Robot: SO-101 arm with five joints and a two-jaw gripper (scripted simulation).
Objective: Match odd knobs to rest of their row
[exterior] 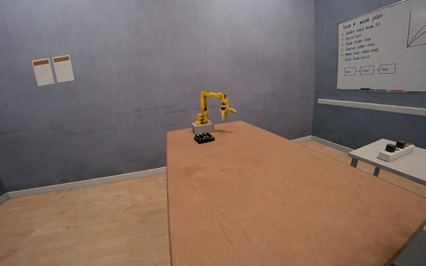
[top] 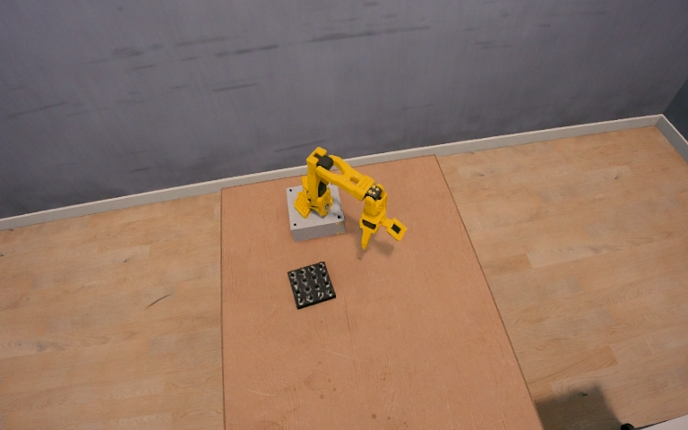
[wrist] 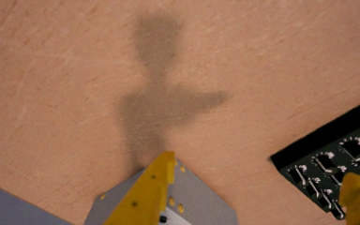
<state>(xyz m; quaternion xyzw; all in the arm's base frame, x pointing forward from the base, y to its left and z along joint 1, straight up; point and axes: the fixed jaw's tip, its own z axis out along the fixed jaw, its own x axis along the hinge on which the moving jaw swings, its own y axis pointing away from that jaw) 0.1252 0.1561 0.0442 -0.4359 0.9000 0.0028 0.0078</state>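
From the top camera I see my end effector (top: 377,238) hanging above the counter (top: 385,324), pointing down, with its jaws partly apart and nothing between them. The knob box (top: 311,285) lies flat on the counter in front of the arm's grey base (top: 315,223), well apart from the end effector. On the wrist camera only a corner of the knob box (wrist: 323,161) shows at the right edge; its knobs are too small for me to read. The arm's shadow (wrist: 161,100) falls on the bare wood.
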